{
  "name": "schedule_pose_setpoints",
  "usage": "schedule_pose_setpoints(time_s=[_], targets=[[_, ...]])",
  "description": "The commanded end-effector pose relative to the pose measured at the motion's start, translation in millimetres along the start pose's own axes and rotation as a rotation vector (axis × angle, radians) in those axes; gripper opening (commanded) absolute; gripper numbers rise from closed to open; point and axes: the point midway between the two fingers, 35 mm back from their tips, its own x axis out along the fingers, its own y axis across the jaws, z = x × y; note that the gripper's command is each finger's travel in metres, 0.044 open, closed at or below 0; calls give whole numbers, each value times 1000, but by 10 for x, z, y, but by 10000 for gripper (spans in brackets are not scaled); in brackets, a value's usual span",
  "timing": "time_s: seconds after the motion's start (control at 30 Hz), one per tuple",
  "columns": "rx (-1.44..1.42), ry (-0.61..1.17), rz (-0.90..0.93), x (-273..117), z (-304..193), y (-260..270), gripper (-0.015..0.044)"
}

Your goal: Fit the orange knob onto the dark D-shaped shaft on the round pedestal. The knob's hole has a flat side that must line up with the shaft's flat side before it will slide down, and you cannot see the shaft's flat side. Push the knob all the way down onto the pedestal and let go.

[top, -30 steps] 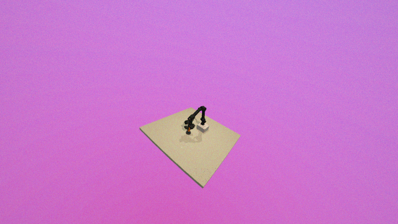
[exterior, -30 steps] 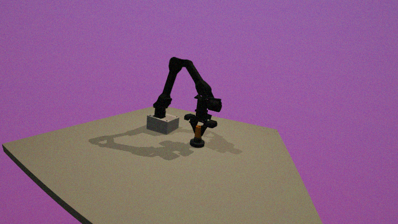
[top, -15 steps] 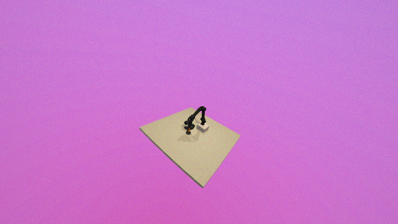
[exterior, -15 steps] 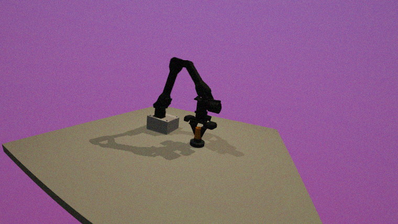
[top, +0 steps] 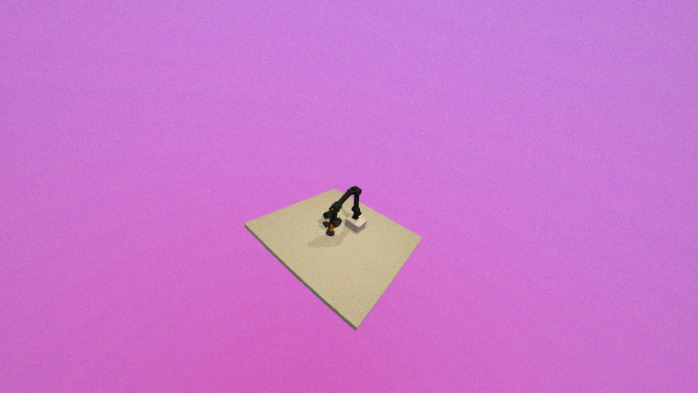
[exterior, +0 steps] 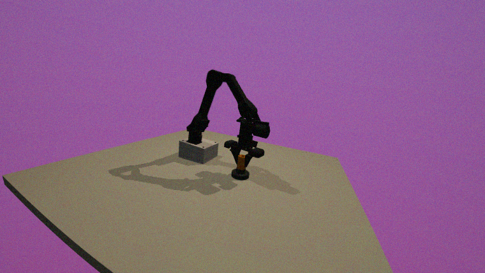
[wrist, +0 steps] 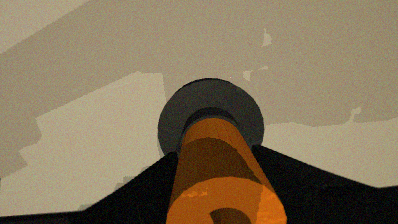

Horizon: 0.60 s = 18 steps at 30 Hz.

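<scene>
The orange knob (top: 331, 228) (exterior: 241, 161) (wrist: 227, 192) stands upright on the dark round pedestal (top: 330, 233) (exterior: 240, 175) (wrist: 172, 120). A short dark collar shows just under the knob, above the pedestal's wide base. The shaft is hidden inside the knob, and its flat side cannot be seen. A dark opening shows in the knob's top in the wrist view. My gripper (exterior: 242, 164) (wrist: 214, 155) points down with a finger on each side of the knob's lower part. The fingers are slightly open around it, very close to its sides.
The arm's pale box-shaped base (top: 355, 224) (exterior: 198, 152) stands behind the pedestal, to its left in the exterior view and to its right in the top view. The arm arches over from it. Shadows of the arm fall on the beige table top (top: 351, 273) (exterior: 217, 230) around the pedestal.
</scene>
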Motion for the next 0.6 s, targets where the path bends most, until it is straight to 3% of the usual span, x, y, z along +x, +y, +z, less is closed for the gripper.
schedule_pose_setpoints(time_s=[0.0, 0.17, 0.4, 0.57], targets=[[0, 0, 0, -3, 0, -1, 315], [0, 0, 0, -3, 0, -1, 440], [0, 0, 0, -32, 0, -6, 440], [0, 0, 0, -824, 0, -23, 440]])
